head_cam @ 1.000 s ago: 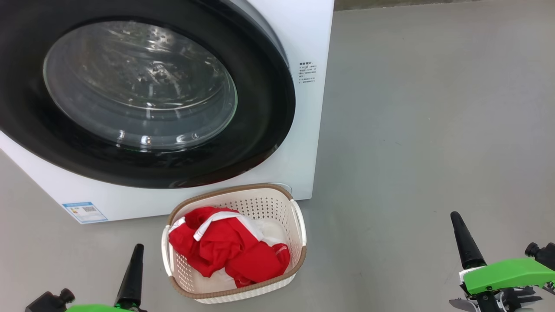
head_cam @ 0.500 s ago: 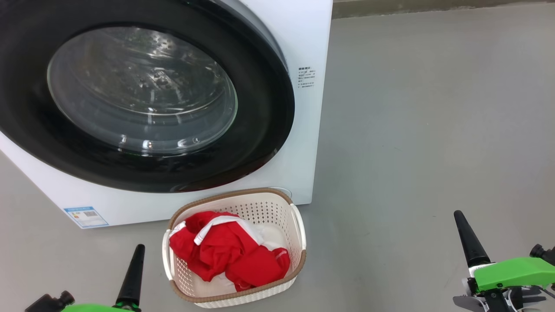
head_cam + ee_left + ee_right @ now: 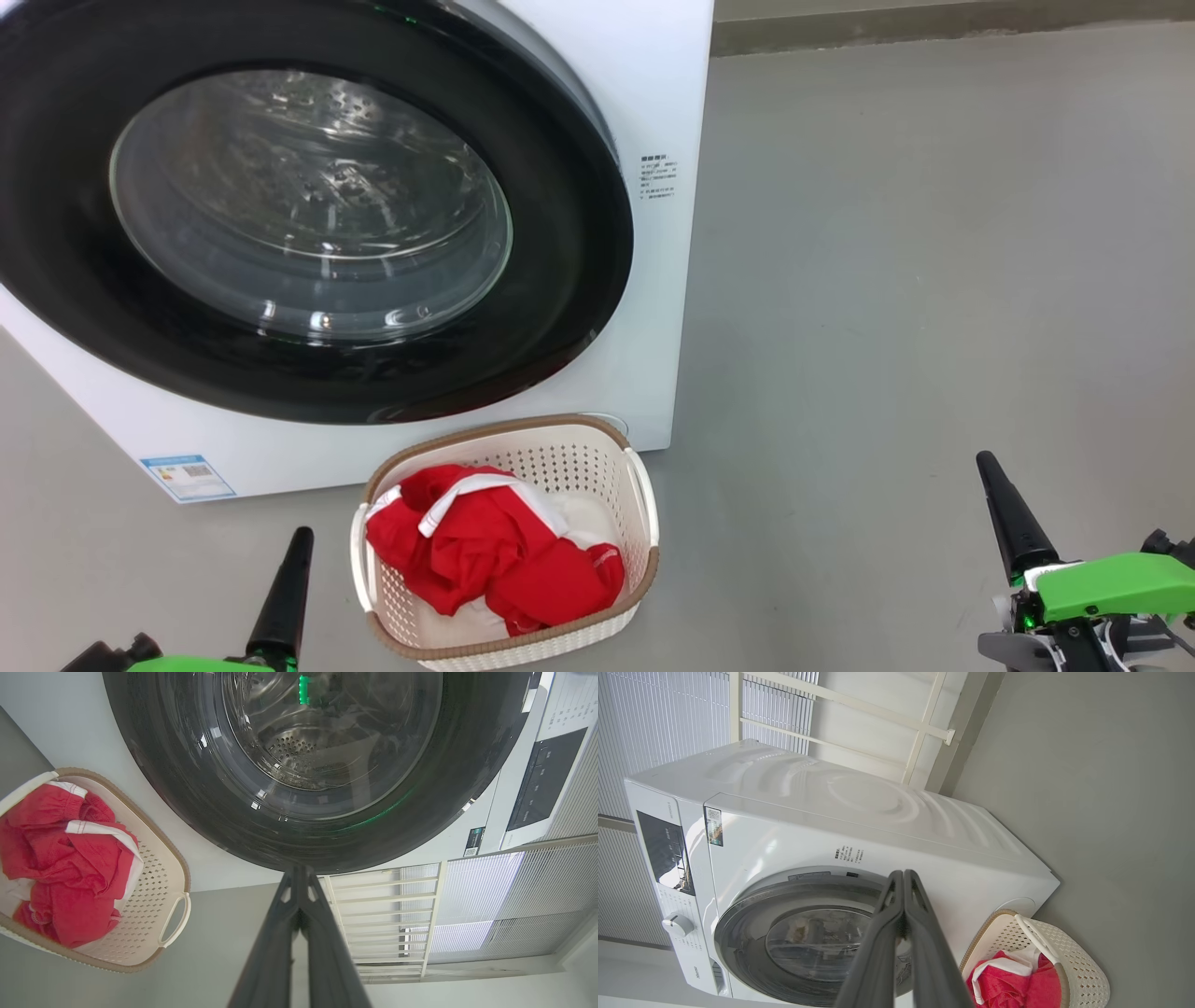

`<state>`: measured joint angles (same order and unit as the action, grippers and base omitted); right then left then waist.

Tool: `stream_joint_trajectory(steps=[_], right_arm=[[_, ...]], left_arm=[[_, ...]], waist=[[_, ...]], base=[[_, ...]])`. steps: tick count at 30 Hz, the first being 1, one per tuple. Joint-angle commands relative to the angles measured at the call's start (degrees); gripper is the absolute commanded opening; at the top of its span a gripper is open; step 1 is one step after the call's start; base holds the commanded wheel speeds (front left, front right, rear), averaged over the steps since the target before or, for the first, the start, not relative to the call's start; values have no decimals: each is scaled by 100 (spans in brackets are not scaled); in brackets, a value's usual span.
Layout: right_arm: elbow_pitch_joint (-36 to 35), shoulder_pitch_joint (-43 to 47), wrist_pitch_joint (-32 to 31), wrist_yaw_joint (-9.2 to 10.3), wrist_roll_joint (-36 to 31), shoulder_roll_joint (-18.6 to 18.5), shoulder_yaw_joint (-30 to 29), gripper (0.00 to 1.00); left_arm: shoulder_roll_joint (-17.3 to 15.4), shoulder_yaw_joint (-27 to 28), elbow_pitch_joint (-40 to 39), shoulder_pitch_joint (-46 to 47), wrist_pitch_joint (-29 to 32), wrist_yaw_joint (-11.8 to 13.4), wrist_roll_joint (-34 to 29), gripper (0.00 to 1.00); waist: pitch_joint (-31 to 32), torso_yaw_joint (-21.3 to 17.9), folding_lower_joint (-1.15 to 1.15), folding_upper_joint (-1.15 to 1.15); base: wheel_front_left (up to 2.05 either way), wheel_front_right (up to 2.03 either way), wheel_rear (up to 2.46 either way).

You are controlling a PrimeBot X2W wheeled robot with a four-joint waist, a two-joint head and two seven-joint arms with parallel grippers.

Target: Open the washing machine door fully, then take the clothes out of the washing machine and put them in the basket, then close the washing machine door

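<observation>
Red white-striped garment (image 3: 485, 551) sits in the cream perforated plastic basket (image 3: 560, 448); the round black-rimmed glass door (image 3: 569, 243) looks closed. Left gripper (image 3: 299, 870) and right gripper (image 3: 903, 873) pinched together, empty. If it's unlatched, that door could swing open.

- The head camera has tipped up slightly, so the washing machine (image 3: 653, 75) and its door (image 3: 560, 233) sit lower in the head view. This is the camera's move, not theirs.
- The basket (image 3: 644, 523) and the clothes (image 3: 495, 560) have dropped in that view too, and the basket's near rim now almost meets the bottom edge.
- The blue label (image 3: 187, 478) has dropped as well.
- The dark strip (image 3: 934, 21) beyond the floor shows wider at the top.
- The green housing (image 3: 1111, 583) of the right claw (image 3: 986, 462) has edged toward the right border.
</observation>
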<state>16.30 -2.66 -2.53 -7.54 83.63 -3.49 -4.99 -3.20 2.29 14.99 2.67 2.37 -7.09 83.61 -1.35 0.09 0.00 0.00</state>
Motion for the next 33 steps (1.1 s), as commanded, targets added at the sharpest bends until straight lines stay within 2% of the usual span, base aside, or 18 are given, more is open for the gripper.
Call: stream_joint_trajectory(steps=[1, 16, 33], right_arm=[[-188, -295, -35, 5, 179, -57, 58, 0], [-235, -340, -289, 5, 964, -36, -20, 0], [-233, -343, -310, 5, 942, -17, -46, 0]], left_arm=[[-93, 202, -120, 293, 45, -35, 121, 0], [-75, 274, -100, 339, 293, -40, 979, 0], [-56, 303, -99, 342, 315, -40, 955, 0]], waist=[[8, -1, 0, 0], [117, -9, 0, 0], [117, -9, 0, 0]], base=[[0, 0, 0], [0, 0, 0], [0, 0, 0]])
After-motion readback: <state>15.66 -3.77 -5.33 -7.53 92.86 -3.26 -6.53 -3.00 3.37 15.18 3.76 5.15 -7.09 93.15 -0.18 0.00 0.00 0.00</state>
